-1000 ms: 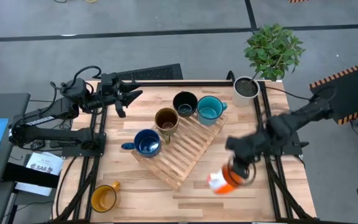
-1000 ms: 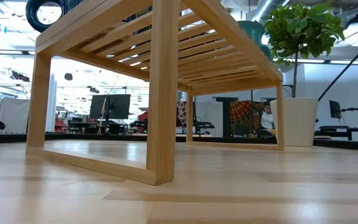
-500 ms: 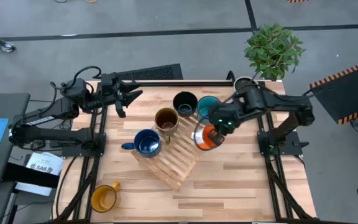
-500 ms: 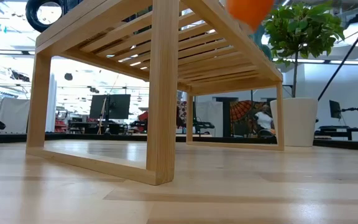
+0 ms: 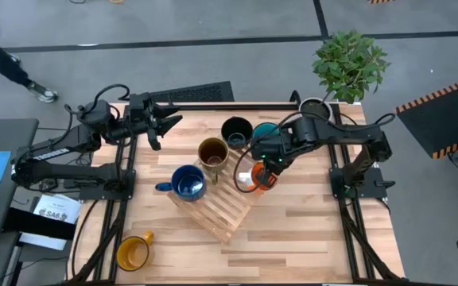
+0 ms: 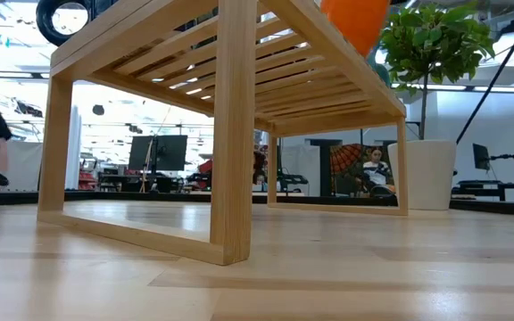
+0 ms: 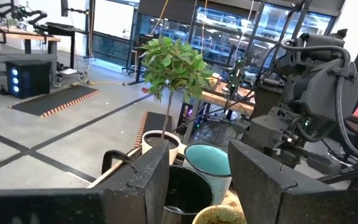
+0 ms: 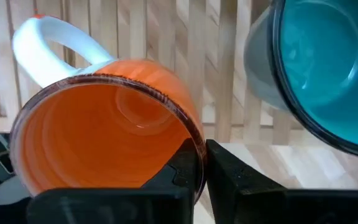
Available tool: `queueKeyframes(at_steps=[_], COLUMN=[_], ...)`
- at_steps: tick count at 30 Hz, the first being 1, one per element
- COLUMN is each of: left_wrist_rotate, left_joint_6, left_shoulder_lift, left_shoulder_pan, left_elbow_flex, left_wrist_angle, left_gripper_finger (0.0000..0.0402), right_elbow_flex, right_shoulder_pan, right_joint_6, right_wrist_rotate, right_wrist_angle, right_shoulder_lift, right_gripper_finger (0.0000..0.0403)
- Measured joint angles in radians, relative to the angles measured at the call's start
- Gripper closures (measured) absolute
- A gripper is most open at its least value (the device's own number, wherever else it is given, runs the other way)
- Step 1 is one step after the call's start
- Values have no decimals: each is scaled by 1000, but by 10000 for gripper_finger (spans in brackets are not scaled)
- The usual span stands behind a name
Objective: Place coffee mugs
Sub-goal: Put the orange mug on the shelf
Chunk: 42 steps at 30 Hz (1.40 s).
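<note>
Over the slatted rack (image 5: 227, 199), white-handled orange mug (image 8: 107, 127) pinched at its rim by right fingers (image 8: 191, 167).

Around your wooden table (image 5: 308, 230) lies a grey floor (image 5: 213, 24) crossed by dark lines. A leafy plant (image 6: 431, 40) in a white pot (image 6: 431, 174) stands at the far corner. Beyond it you see desks, a monitor (image 6: 157, 152), and what may be seated people.

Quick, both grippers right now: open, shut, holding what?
Left gripper: open, empty, parked at the table's far-left edge.
Right gripper: shut on the orange mug's rim, over the wooden rack.
</note>
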Motion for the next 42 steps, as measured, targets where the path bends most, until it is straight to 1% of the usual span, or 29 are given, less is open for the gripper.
queueKeyframes(at_steps=[3, 5, 18, 22, 28, 31, 34, 37, 39, 42], left_wrist_rotate=[0, 0, 0, 0, 0, 0, 0, 0, 0, -1], left_joint_6=[-5, -6, -7, -7, -7, -7, -6, -6, -6, -7], left_shoulder_lift=[0, 0, 0, 0, 0, 0, 0, 0, 0, 0], left_shoulder_pan=[0, 0, 0, 0, 0, 0, 0, 0, 0, 0], left_elbow_flex=[0, 0, 0, 0, 0, 0, 0, 0, 0, 0], left_wrist_angle=[0, 0, 0, 0, -1, -1, -1, -1, 0, 0], left_gripper_finger=[252, 252, 252, 252, 252, 252, 252, 252, 252, 252], right_elbow_flex=[-3, -3, -3, -4, -3, -3, -4, -4, -18, -115], right_shoulder_pan=[-3, -6, -22, -36, -58, -67, -66, -41, 3, 93], right_joint_6=[-1, -1, -30, -50, -93, -106, -131, -150, -148, -97], right_wrist_rotate=[0, 0, 11, 35, 34, 35, 54, 104, 156, 181], right_wrist_angle=[12, 34, 89, 106, 114, 121, 134, 124, 100, 83], right_shoulder_lift=[4, 3, -6, -20, -57, -87, -123, -167, -200, -276], right_gripper_finger=[330, 324, 311, 281, 226, 209, 201, 200, 202, 211])
